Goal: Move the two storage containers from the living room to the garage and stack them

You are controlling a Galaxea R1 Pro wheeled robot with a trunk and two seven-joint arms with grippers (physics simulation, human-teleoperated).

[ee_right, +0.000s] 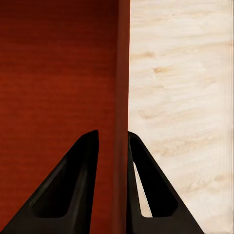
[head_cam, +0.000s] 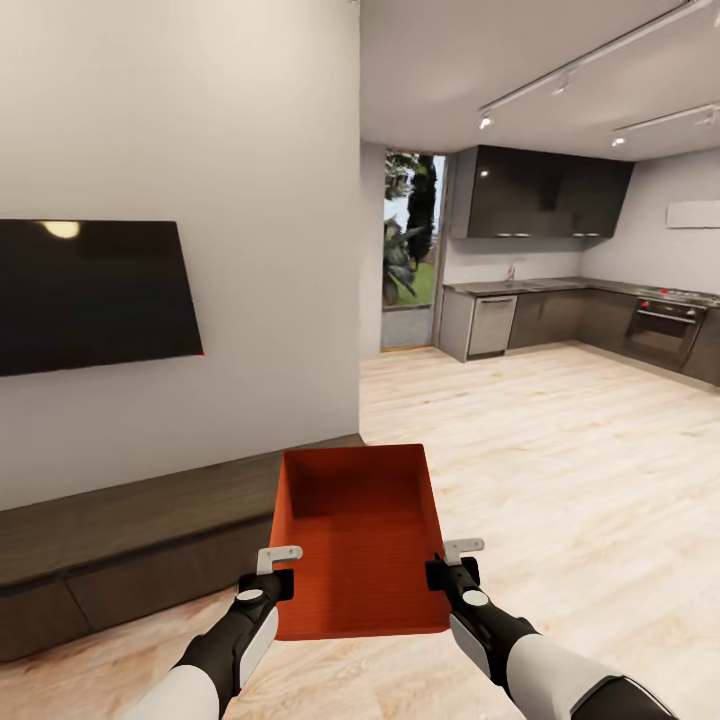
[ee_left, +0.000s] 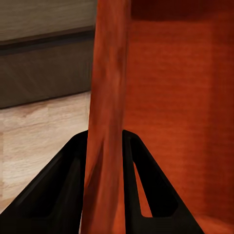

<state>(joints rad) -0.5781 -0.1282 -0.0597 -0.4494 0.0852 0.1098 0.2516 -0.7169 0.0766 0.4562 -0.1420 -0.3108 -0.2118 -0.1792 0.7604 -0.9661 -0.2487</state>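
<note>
The bin [head_cam: 360,545] hangs between both claws: left claw [head_cam: 270,572] clamps its left wall, right claw [head_cam: 452,567] its right wall. Thin, stiff, probably light; grip opposite walls evenly.

Long dark bench [head_cam: 150,535] on plank floor [head_cam: 560,470]

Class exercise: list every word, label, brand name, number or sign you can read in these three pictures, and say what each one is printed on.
There are none to read.
The orange-red container held by the left gripper and right gripper is plain.
The black TV screen is blank.
The oven controls are too small to read.
</note>
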